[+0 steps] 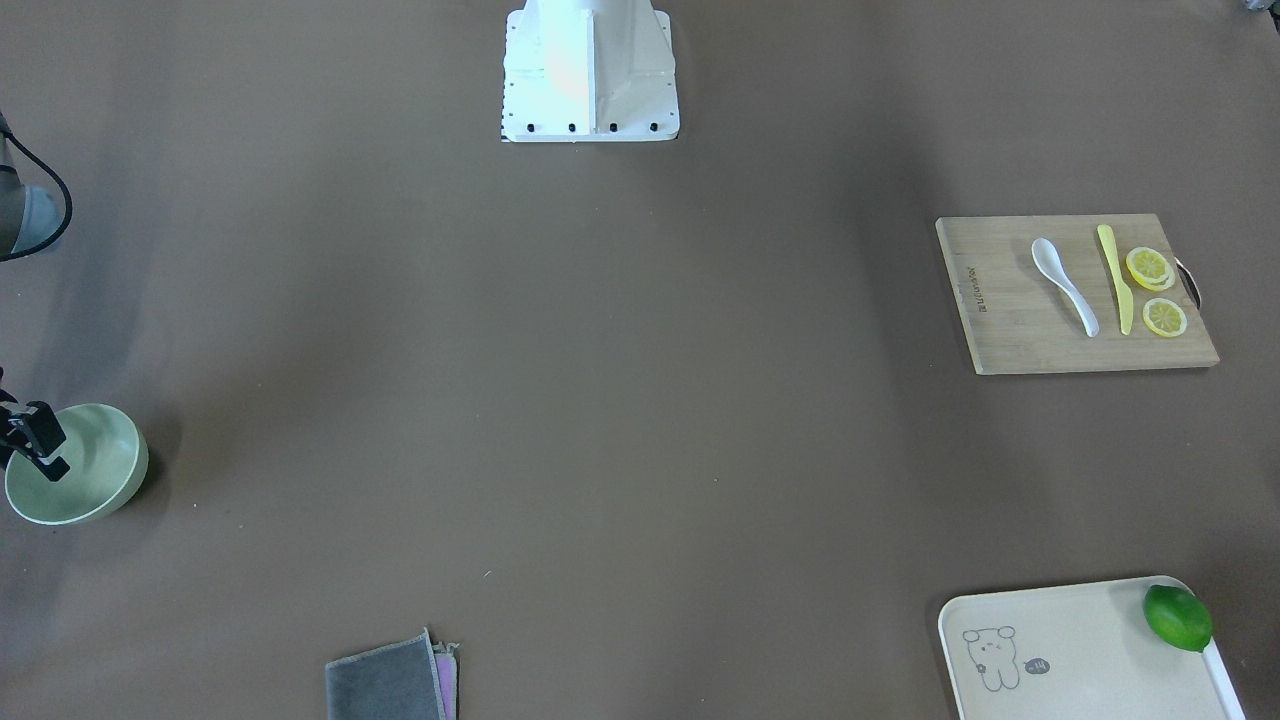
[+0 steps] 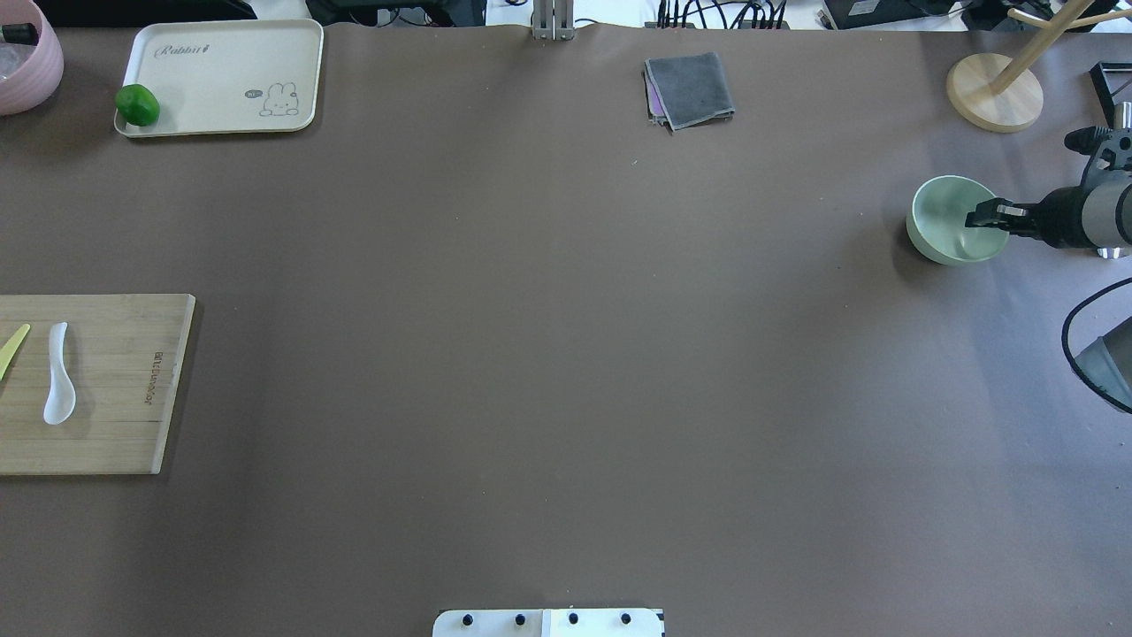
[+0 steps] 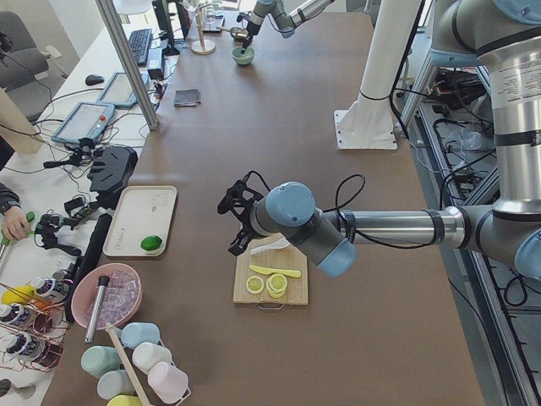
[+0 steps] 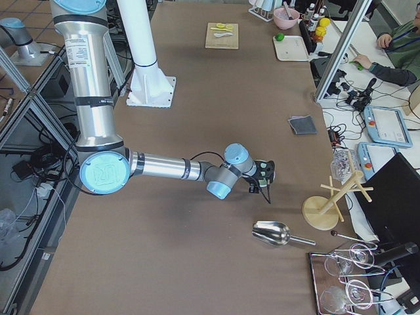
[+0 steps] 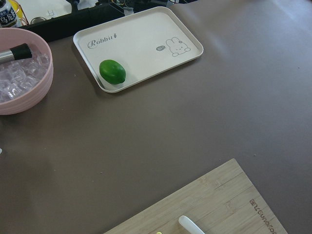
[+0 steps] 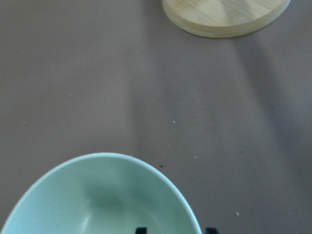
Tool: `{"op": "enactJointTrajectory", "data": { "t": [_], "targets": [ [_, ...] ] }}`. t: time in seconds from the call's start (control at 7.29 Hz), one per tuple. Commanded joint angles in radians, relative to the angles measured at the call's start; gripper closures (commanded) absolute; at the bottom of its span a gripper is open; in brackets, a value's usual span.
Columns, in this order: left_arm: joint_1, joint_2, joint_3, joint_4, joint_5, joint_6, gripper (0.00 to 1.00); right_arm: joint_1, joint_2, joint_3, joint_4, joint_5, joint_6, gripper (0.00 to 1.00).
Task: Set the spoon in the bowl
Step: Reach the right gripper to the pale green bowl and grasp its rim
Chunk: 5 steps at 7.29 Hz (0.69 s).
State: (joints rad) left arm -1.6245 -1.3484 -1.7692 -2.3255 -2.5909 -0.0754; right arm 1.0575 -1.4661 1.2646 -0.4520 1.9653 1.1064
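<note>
**Task items.** The spoon (image 1: 1065, 285) lies flat on the wooden cutting board (image 1: 1000, 320), on the side of the surface (image 1: 600, 400) served by the left arm. Its scoop is turned towards the robot's base. The yellow knife (image 1: 1115, 275) lies just beside it on the board, roughly parallel and not touching. Lemon slices (image 1: 1150, 267) are placed beyond the knife, near the board's handle end. The bowl (image 1: 78, 463) stands upright on the surface at the opposite end, well apart from the spoon. Nothing is seen inside it.

**Right gripper.** The right gripper (image 2: 989, 215) is positioned at the bowl's rim. In the right wrist view the fingers (image 6: 141, 230) are seen spread, one tip inside the bowl and the other outside, with the rim between them. A gap is visible between the inner tip and the rim.

**Left gripper.** The left gripper (image 3: 237, 245) is held above the cutting board, high above the spoon. It shows only in the exterior left view, with its fingers spread wide open.

**Other items.** A lime (image 1: 1177, 617) rests in one corner of the cream tray (image 1: 1080, 650). A folded grey cloth (image 1: 385, 685) lies at the surface's far edge.
</note>
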Motion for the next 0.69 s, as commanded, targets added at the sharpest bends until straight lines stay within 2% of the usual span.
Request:
{"op": "enactJointTrajectory", "data": {
  "t": [0.0, 0.14, 0.27, 0.55],
  "targets": [
    [0.003, 0.0, 0.001, 0.0, 0.0, 0.0, 0.02, -0.022, 0.007, 0.056, -0.013, -0.002, 0.06, 1.0],
    [0.006, 0.0, 0.001, 0.0, 0.0, 0.0, 0.02, -0.083, 0.024, 0.121, -0.028, -0.038, 0.204, 1.0],
    [0.006, 0.0, 0.001, 0.0, 0.0, -0.001, 0.02, -0.158, 0.048, 0.193, -0.116, -0.116, 0.26, 1.0],
    [0.011, 0.0, -0.001, 0.0, -0.002, -0.001, 0.02, -0.267, 0.142, 0.423, -0.499, -0.213, 0.39, 1.0]
  ]
}}
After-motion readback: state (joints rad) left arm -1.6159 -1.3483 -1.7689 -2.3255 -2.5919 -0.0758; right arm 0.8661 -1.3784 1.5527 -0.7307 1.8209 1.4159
